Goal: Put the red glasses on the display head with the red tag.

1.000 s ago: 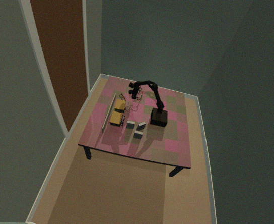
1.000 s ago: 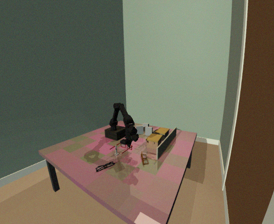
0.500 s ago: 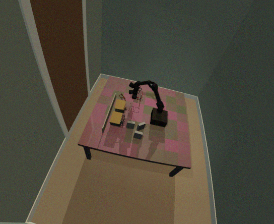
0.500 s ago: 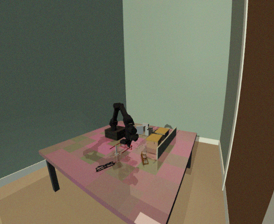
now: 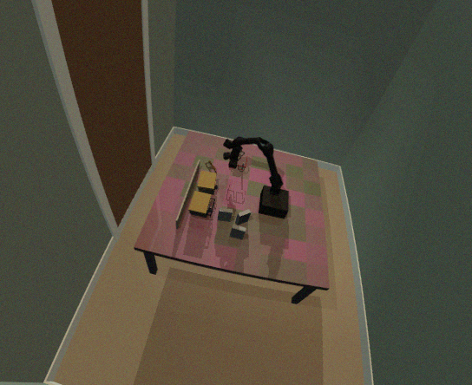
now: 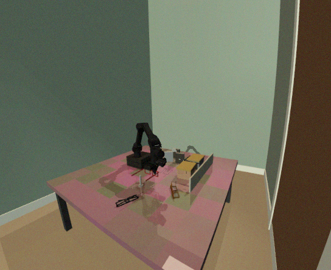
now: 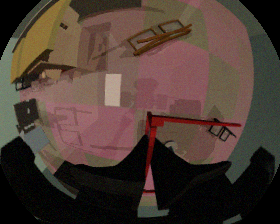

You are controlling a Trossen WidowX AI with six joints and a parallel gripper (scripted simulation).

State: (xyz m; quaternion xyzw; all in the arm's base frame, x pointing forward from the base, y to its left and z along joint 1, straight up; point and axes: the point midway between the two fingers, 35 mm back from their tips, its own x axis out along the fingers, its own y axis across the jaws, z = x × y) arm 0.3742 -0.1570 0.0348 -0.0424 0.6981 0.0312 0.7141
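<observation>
My gripper (image 5: 233,166) (image 6: 154,172) (image 7: 147,138) is shut on the red glasses (image 6: 151,177) (image 7: 196,121) and holds them above the table, gripping them near the front frame. One red temple reaches to the right in the wrist view. Two display heads with yellow tops stand side by side: one nearer the amber glasses (image 5: 206,179) (image 6: 186,166) (image 7: 55,45), and another (image 5: 200,202) (image 6: 195,158) with dark glasses (image 5: 212,207) (image 7: 22,83) at its face. The held glasses are apart from both heads. I cannot make out for certain which head bears the red tag.
A long upright panel (image 5: 187,195) (image 6: 202,173) stands behind the heads. Amber glasses (image 5: 210,166) (image 6: 174,192) (image 7: 161,37) and black glasses (image 6: 126,200) (image 7: 222,131) lie on the table. A thin pale post (image 6: 140,181) stands near the gripper. Three grey blocks (image 5: 225,214) (image 5: 243,216) (image 5: 238,232) stand near the arm's base.
</observation>
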